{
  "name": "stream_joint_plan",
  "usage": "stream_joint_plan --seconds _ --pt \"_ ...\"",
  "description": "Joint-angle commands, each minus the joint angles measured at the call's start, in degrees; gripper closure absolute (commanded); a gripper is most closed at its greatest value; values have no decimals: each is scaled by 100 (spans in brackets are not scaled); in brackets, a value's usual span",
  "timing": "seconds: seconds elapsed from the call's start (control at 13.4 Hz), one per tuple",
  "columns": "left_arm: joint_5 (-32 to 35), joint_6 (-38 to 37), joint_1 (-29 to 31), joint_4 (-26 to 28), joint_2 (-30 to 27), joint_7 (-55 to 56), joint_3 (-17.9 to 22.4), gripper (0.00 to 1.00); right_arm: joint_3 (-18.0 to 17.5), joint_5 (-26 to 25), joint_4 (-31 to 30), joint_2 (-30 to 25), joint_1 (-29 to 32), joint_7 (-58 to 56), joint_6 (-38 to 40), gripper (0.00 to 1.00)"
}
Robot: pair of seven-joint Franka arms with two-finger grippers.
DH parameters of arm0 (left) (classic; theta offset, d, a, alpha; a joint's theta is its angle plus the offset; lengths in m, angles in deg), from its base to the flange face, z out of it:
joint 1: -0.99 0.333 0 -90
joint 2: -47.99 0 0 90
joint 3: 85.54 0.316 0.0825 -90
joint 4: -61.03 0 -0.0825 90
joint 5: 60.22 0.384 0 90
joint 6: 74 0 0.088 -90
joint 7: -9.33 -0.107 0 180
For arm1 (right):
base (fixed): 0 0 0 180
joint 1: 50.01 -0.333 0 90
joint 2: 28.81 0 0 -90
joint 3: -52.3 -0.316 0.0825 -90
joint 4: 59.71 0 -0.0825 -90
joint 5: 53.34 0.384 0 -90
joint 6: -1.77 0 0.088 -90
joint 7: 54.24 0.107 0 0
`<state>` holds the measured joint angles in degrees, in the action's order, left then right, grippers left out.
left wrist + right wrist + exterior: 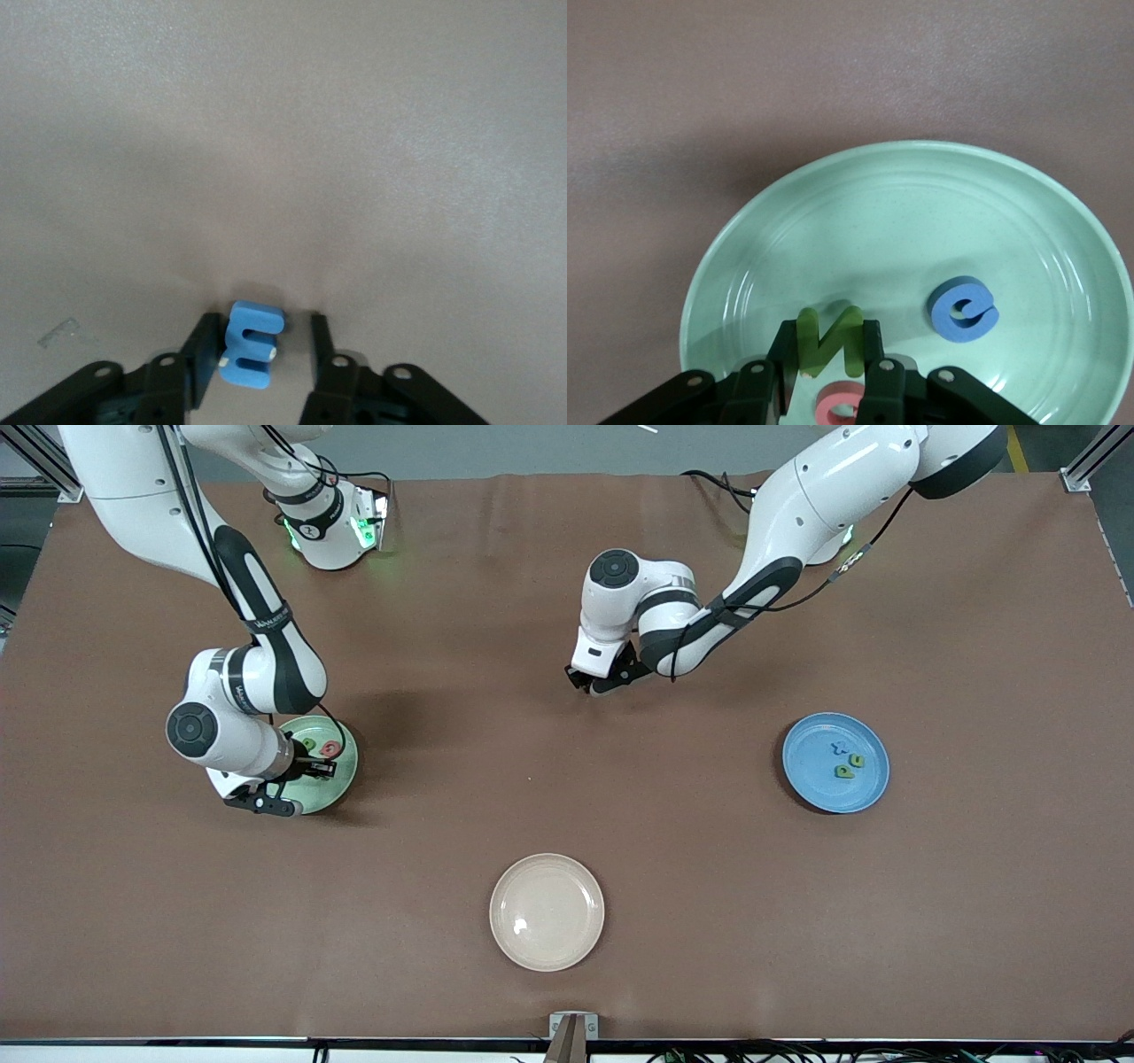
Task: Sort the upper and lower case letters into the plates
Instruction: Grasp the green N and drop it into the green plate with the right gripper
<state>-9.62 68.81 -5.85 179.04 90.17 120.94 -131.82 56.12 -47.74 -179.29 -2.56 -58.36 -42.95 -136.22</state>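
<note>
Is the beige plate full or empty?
Empty: the beige plate shows only bare surface, with no letters in it.

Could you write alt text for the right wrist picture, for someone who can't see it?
The right gripper holds a green letter N between its fingers, just above a pale green plate on a brown table. In the plate lie a blue lowercase e and a pink-red letter, partly hidden by the gripper.
</note>
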Motion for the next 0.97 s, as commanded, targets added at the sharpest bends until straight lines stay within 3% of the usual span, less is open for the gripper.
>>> stream_joint_plan --seconds 0.0,0.07,0.15,0.37,0.52,0.67,0.9 --pt "117 62 -107 -51 36 80 84 70 -39 2 49 30 62 -30 -34 92" --pt "125 62 -107 -51 36 88 93 77 -39 2 49 30 62 -30 -34 52" --pt "125 62 -107 -51 45 88 93 83 -47 2 49 21 53 -22 18 1" --pt "126 1 -72 -120 10 53 119 86 -39 -6 346 -75 45 -39 516 0" --pt "134 -69 -37 -278 -34 1 251 86 -12 -76 899 -146 71 -74 1490 0" --pt "126 -682 77 -664 -34 -401 277 86 136 -269 1470 -207 132 -458 2378 0" --pt "29 -958 813 -842 -121 -1236 234 86 260 -297 1693 -514 544 -1170 2874 0"
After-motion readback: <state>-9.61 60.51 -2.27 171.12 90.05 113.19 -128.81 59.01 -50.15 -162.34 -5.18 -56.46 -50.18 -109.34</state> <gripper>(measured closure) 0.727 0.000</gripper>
